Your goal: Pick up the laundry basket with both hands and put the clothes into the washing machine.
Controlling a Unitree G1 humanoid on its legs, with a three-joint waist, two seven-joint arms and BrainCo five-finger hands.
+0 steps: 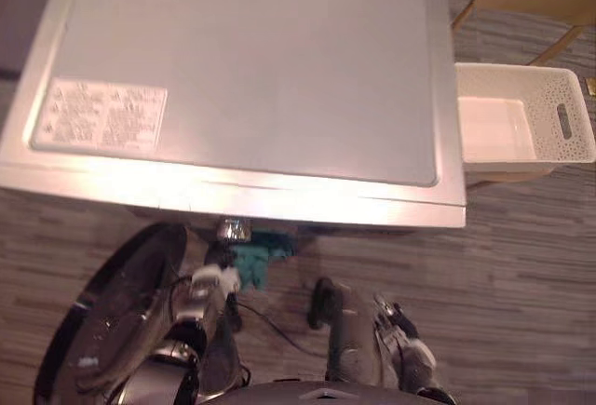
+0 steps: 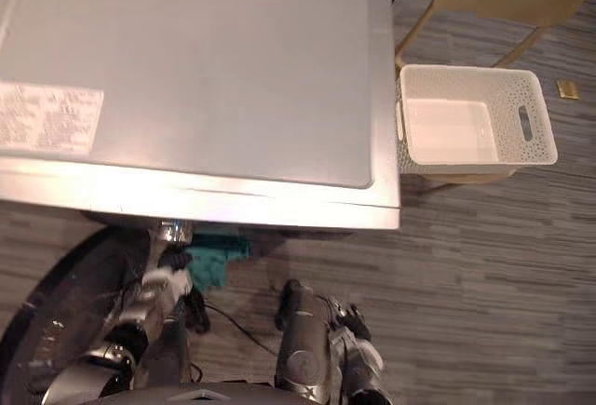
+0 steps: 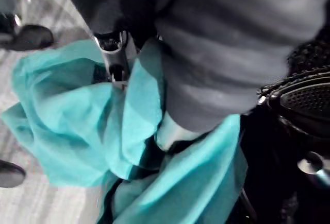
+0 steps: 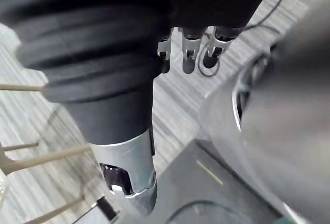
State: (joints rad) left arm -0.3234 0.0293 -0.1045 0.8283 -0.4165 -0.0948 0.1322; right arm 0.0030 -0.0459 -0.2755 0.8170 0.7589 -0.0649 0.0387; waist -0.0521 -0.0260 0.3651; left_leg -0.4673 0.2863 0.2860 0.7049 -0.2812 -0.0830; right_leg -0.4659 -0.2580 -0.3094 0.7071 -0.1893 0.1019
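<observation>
Soft, light teal cloth [image 3: 62,126] sags from the left hand's [image 1: 216,270] curled fingers [image 3: 116,62] — best gripped by bunched folds — right hand [image 4: 188,49] slack, empty.

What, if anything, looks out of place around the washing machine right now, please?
Only the teal cloth stands out: it hangs bunched at the washing machine's front opening, against the left hand, not clearly inside the drum. The white basket sits empty beside the machine, and the door stands open.
</observation>
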